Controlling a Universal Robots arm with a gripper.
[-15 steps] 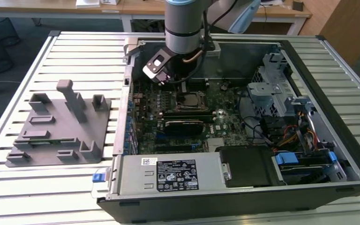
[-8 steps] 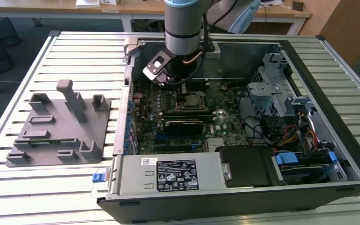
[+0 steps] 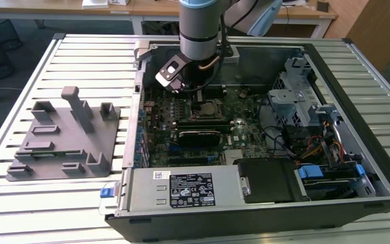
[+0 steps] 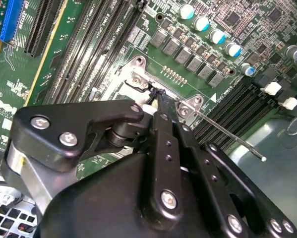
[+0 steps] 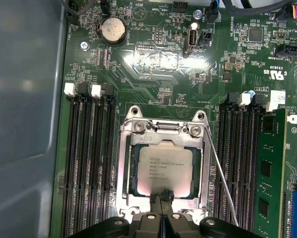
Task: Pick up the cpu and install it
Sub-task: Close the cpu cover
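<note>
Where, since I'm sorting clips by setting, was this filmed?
Probably a robotics lab or workshop: an open black desktop computer case lies on a slatted silver metal table, with wooden desks behind.

Tight room above the socket (image 5: pixel 123 173), memory slots (image 5: pixel 86 163) either side (thin lever (image 5: pixel 220 173) alongside).

Matt silvery metal cpu (image 5: pixel 166 171), glossy green motherboard (image 5: pixel 153 64)

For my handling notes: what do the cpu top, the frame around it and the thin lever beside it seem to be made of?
The cpu: probably metal, matte silvery-grey top with a soft glare. The frame: likely bright plated steel, shiny highlights. The lever: seemingly bare metal wire, thin, glinting.
</note>
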